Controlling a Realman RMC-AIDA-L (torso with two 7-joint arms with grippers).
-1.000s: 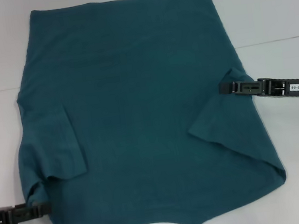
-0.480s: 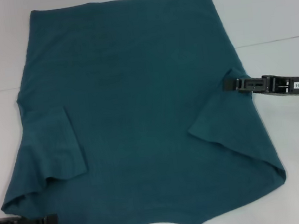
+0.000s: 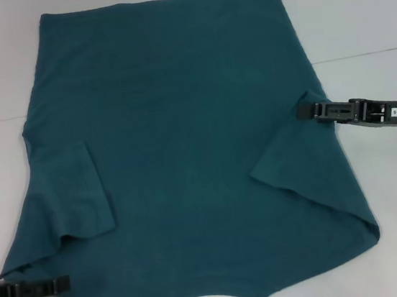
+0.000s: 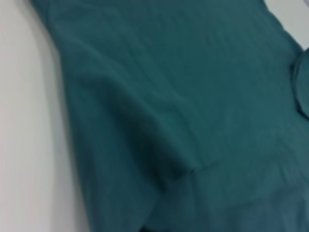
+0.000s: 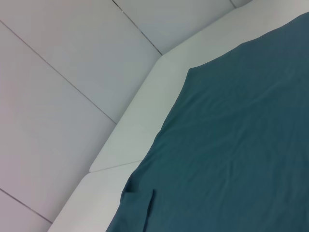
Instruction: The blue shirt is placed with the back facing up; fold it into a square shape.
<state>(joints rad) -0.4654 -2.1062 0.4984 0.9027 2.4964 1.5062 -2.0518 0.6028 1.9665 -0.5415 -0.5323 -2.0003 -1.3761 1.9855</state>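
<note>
The blue shirt [image 3: 183, 143] lies flat on the white table [image 3: 367, 19], plain side up, and fills most of the head view. Both sleeves are folded inward: the left sleeve [image 3: 73, 193] and the right sleeve [image 3: 293, 148] lie on the body. My left gripper [image 3: 64, 283] is low at the near left, its tip at the shirt's edge just under the spread lower-left corner. My right gripper [image 3: 301, 112] hovers above the small bump in the shirt's right edge. The left wrist view is filled with the shirt's cloth [image 4: 193, 96], and the shirt [image 5: 241, 145] also shows in the right wrist view.
A seam line [image 3: 361, 54] crosses the table behind the right arm. In the right wrist view the table edge [image 5: 140, 111] shows, with the tiled floor [image 5: 58, 96] beyond it. Bare table lies left and right of the shirt.
The shirt's lower-left corner has dropped and spread out to the left. My left gripper has moved slightly lower. My right gripper has backed a little to the right.
</note>
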